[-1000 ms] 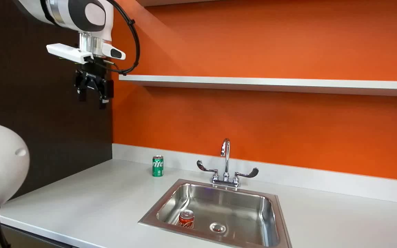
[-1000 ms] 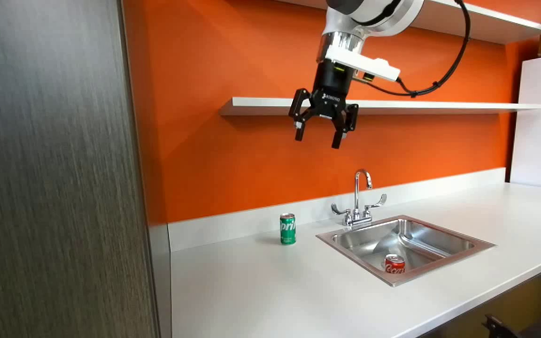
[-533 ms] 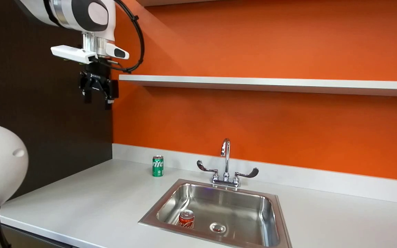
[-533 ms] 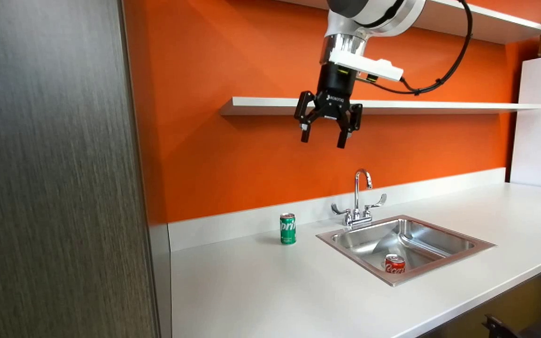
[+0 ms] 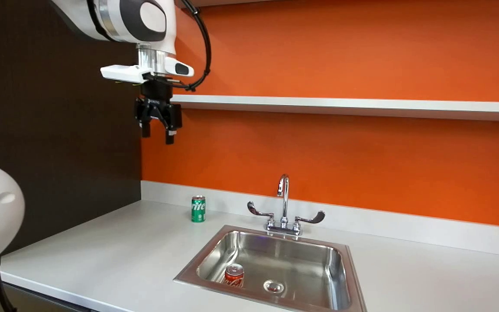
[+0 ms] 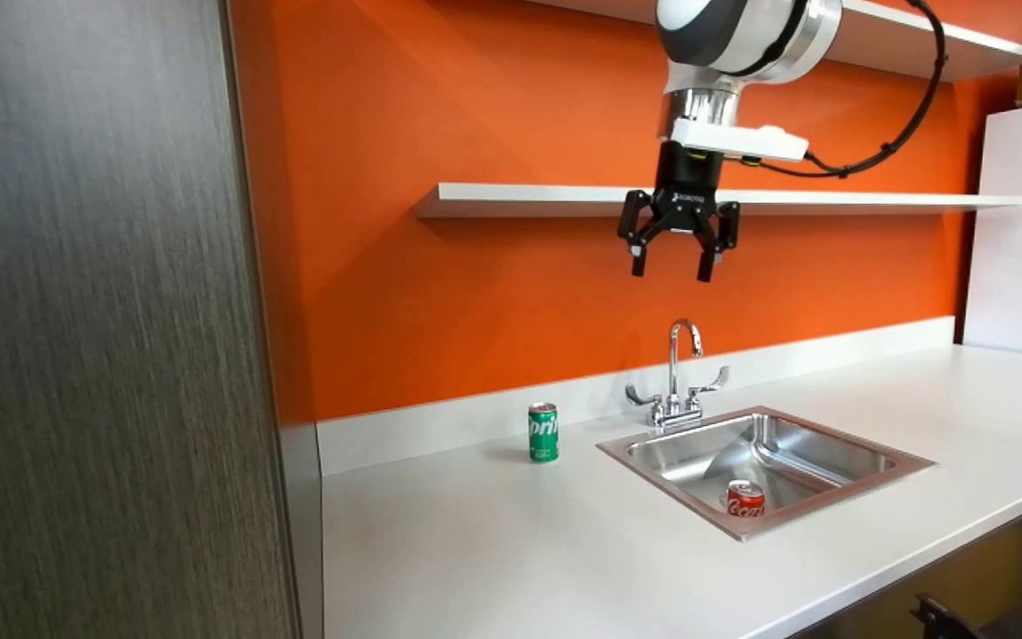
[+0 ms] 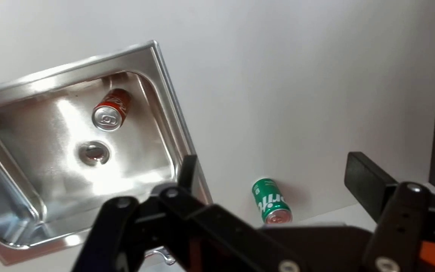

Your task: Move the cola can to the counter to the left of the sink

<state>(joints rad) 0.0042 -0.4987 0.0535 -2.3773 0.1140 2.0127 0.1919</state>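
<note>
Fingers apart, downward, above counter

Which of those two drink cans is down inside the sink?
The red cola can, standing upright inside the sink. The green can instead stands outside it, on the white counter near the back wall.

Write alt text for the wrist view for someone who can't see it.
A red cola can stands in the steel sink, near the round drain. A green can stands on the white counter, framed by the open gripper in the foreground.
</note>
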